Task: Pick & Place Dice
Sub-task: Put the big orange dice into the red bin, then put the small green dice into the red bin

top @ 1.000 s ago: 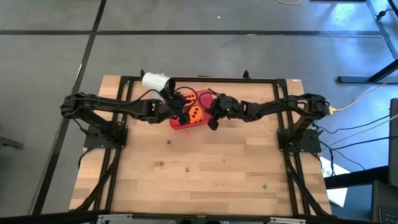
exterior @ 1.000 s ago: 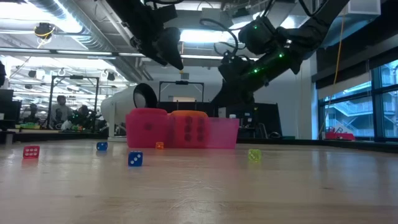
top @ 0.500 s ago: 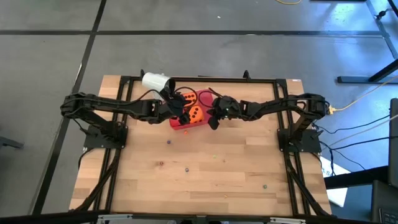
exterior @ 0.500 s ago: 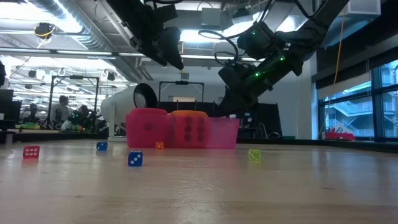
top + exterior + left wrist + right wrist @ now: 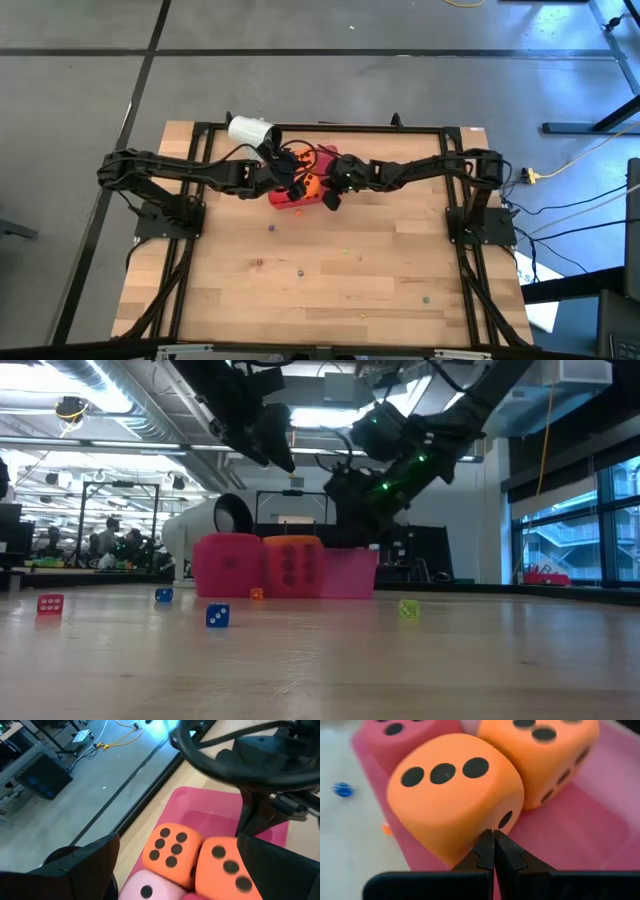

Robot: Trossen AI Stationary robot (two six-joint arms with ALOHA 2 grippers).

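While arms hide the tray (dice partly), right hand pinched, left hand wide.

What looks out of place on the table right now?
The white cylindrical cup lies tipped on its side at the far edge, beside the flat red tray. Small loose dice, such as a blue one, are scattered over the wood.

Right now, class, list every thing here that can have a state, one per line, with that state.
Left gripper: open, above the dice.
Right gripper: shut, tips against an orange die.
Second orange die: resting in the red tray.
White cup: lying on its side.
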